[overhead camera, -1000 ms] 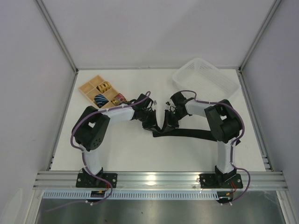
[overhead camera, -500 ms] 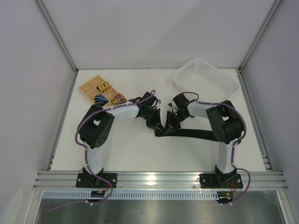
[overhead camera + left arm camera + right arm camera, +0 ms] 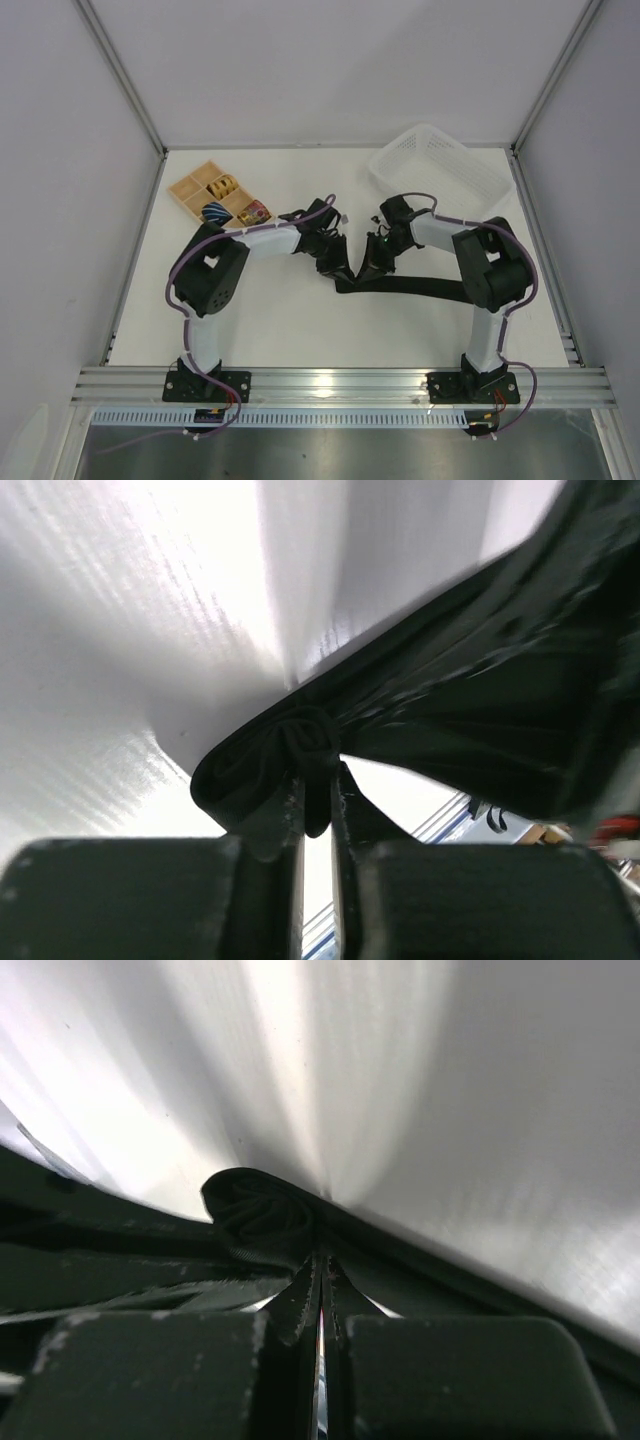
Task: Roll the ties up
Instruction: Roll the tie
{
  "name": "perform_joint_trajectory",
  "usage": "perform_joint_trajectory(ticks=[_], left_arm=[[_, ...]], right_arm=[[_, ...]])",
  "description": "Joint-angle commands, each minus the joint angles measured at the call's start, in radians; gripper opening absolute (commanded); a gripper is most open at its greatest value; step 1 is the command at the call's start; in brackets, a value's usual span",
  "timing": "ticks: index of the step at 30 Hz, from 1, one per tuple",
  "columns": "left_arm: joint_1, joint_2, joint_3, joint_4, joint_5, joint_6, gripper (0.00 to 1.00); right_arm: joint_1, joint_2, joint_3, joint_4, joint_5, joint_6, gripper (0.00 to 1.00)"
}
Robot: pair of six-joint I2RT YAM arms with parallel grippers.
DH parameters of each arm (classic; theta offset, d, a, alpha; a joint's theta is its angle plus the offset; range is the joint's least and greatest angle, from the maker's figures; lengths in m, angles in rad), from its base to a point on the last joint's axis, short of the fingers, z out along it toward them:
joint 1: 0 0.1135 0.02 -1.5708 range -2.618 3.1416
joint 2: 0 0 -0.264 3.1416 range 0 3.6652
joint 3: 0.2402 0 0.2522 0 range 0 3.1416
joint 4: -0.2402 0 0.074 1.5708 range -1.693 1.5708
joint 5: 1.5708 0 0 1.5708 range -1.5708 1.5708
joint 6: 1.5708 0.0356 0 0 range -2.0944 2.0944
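Note:
A black tie [image 3: 410,285] lies as a long strip across the white table, running right from a partly rolled end [image 3: 350,268] between my two grippers. My left gripper [image 3: 328,262] is shut on the rolled end; in the left wrist view the black coil [image 3: 300,750] is pinched between the fingers [image 3: 318,805]. My right gripper [image 3: 374,262] is shut on the same roll from the other side; in the right wrist view the coil [image 3: 265,1220] sits just left of the closed tips [image 3: 322,1278].
A wooden divided tray [image 3: 205,190] with rolled coloured ties stands at the back left. A white plastic basket [image 3: 440,170] stands at the back right. Enclosure walls and metal rails border the table.
Both grippers and the rolled end have shifted to the right along the strip, and the flat part of the tie has become shorter.

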State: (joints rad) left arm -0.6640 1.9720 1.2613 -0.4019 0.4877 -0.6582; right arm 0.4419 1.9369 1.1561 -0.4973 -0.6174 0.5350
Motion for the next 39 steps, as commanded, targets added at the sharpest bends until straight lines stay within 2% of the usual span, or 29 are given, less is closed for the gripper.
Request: perform_joint_trajectory(ticks=[1, 6, 7, 13, 18, 24, 35, 39], left_arm=[[-0.02, 0.03, -0.042, 0.029, -0.034, -0.004, 0.18], [-0.022, -0.016, -0.105, 0.08, -0.041, 0.002, 0.38], [-0.023, -0.024, -0.115, 0.096, -0.041, 0.005, 0.46], [-0.023, -0.07, -0.178, 0.162, -0.032, 0.009, 0.6], [-0.028, -0.081, -0.211, 0.196, -0.021, 0.009, 0.64], [-0.031, -0.079, -0.22, 0.222, -0.018, 0.006, 0.64], [-0.031, -0.105, -0.221, 0.216, -0.015, 0.006, 0.64], [-0.031, -0.142, -0.211, 0.19, -0.008, 0.029, 0.71]], right_arm=[[-0.041, -0.088, 0.056, -0.066, 0.042, -0.01, 0.0], [-0.086, -0.095, 0.082, -0.113, 0.021, -0.075, 0.0], [-0.091, -0.092, 0.086, -0.115, 0.007, -0.079, 0.0], [-0.094, -0.056, 0.106, -0.095, -0.088, -0.076, 0.0], [-0.074, 0.002, 0.139, -0.101, -0.209, -0.082, 0.0], [-0.039, 0.046, 0.113, -0.095, -0.268, -0.079, 0.0], [-0.043, 0.06, 0.056, -0.093, -0.147, -0.135, 0.0], [-0.043, 0.073, 0.053, -0.095, -0.119, -0.162, 0.0]])
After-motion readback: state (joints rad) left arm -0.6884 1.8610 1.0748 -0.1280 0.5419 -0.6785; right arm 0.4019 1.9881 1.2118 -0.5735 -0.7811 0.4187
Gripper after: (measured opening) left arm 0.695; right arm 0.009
